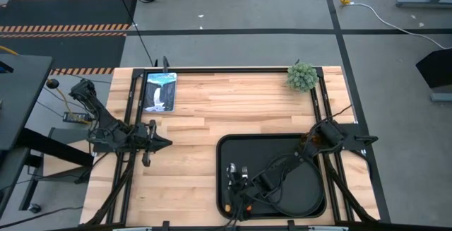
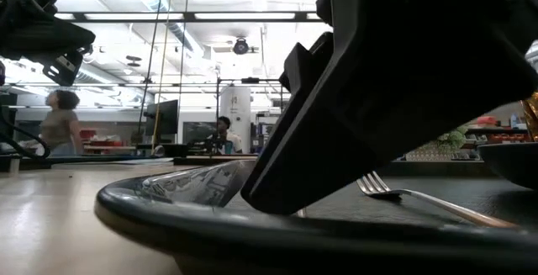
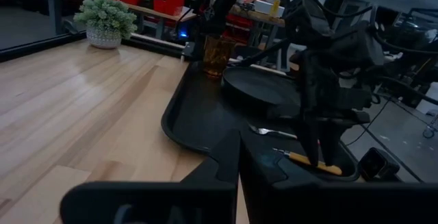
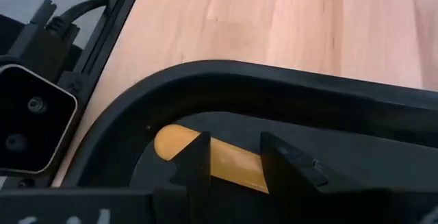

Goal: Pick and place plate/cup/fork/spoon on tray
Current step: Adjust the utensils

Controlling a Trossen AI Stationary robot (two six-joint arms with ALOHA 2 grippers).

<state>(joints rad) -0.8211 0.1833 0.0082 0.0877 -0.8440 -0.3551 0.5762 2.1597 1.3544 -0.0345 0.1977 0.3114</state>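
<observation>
While down at the tray's near-left corner, right gripper (image 4: 233,159) straddling the spoon (image 4: 205,157) — dark fingers (image 4: 194,162) either side of the yellow-orange handle, slightly parted, handle lying flat on the tray floor; looks like set-down or just-about release, grip not visibly tight; can't tell for sure whether pads touching the handle.

Spoon on tray (image 1: 229,146), handle end close to the curved rim; placed beside the fork (image 1: 244,171), likely to keep cutlery together on the left strip; fork tines seen lying on tray floor in low view (image 2: 378,185); spoon bowl also visible from above (image 1: 231,169).

Plate (image 3: 263,87) already on tray, right portion, mostly hidden under the right arm from above; amber cup (image 3: 217,53) standing upright at the tray's far edge next to the plate, near right arm base.

Left gripper (image 1: 157,143) parked off the tray, over bare wood at table's left, idle; fingers look closed together to a point.

Also on table — small green plant (image 1: 302,77) at far right corner, a picture card (image 1: 159,91) far left.

Judgement: all four items on tray; remaining step just opening and lifting clear without dragging the spoon.
</observation>
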